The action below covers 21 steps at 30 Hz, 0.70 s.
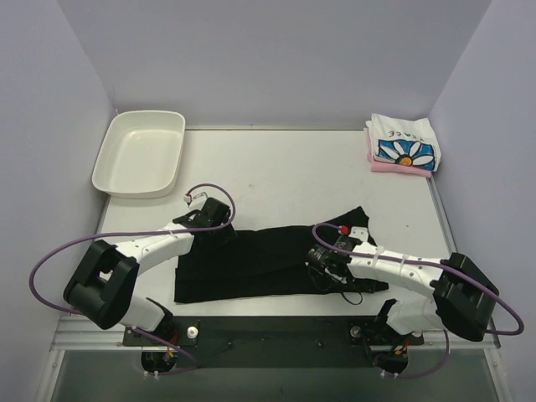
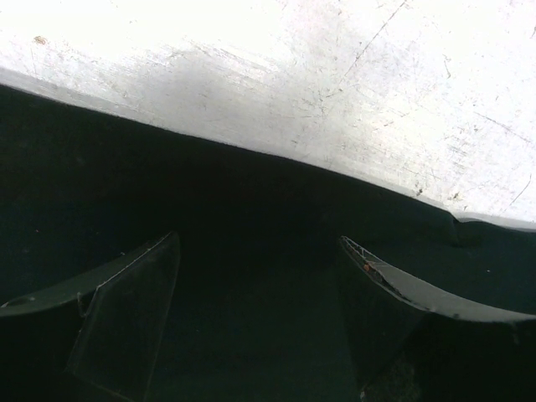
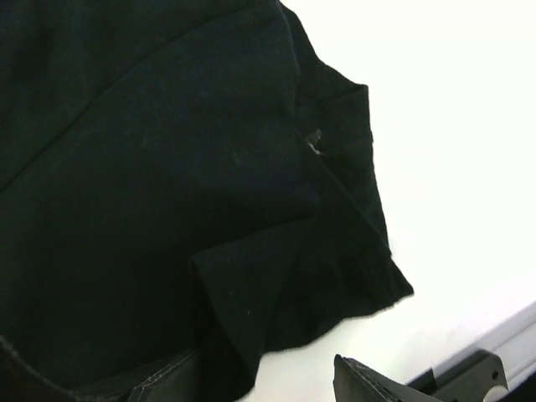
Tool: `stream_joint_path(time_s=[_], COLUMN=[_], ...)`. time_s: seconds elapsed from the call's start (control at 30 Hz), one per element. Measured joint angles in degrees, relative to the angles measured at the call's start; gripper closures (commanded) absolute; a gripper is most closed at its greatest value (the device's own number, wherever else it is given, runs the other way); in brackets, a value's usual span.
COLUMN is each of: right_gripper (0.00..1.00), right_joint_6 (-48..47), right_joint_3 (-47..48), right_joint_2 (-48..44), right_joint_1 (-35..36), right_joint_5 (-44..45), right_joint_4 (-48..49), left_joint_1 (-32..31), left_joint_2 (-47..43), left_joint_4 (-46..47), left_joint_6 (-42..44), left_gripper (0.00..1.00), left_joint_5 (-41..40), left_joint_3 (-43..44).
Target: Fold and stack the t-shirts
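Note:
The black t-shirt [image 1: 251, 264] lies as a long folded band across the front middle of the table. My left gripper [image 1: 215, 223] is low over its far left edge; in the left wrist view [image 2: 260, 285] the fingers [image 2: 138, 310] stand wide apart with black cloth [image 2: 251, 218] under them. My right gripper [image 1: 323, 266] is over the shirt's right part. In the right wrist view [image 3: 268, 385] it is open, with a loose fold [image 3: 251, 293] of the shirt lying between the fingers and a small white tag [image 3: 314, 141] showing. The daisy-print shirt [image 1: 405, 142] lies folded on the pink shirt [image 1: 400, 167] at the back right.
A white plastic tray [image 1: 109, 167] stands at the back left corner. The table's [image 1: 276, 176] front edge with the arm bases runs just below the black shirt. Walls close in the left, back and right sides.

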Motion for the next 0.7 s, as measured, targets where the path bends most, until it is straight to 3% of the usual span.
stream_joint_path(time_s=[0.5, 0.63, 0.7], right_gripper=[0.37, 0.24, 0.24], right_joint_6=[12.13, 11.47, 8.72], right_joint_3=[1.9, 7.23, 9.7], right_joint_2=[-11.76, -12.31, -13.22], right_joint_1=[9.94, 10.03, 9.55], right_joint_5=[0.31, 4.33, 6.88], right_joint_4=[-15.91, -16.9, -14.38], left_joint_1=[-0.33, -0.33, -0.33], left_joint_2=[0.0, 0.0, 0.0], left_joint_4=[0.02, 0.0, -0.09], left_joint_6=[-0.11, -0.09, 0.0], left_gripper=[0.16, 0.16, 0.16], left_joint_5=[-0.04, -0.04, -0.04], left_joint_3=[-0.02, -0.02, 0.04])
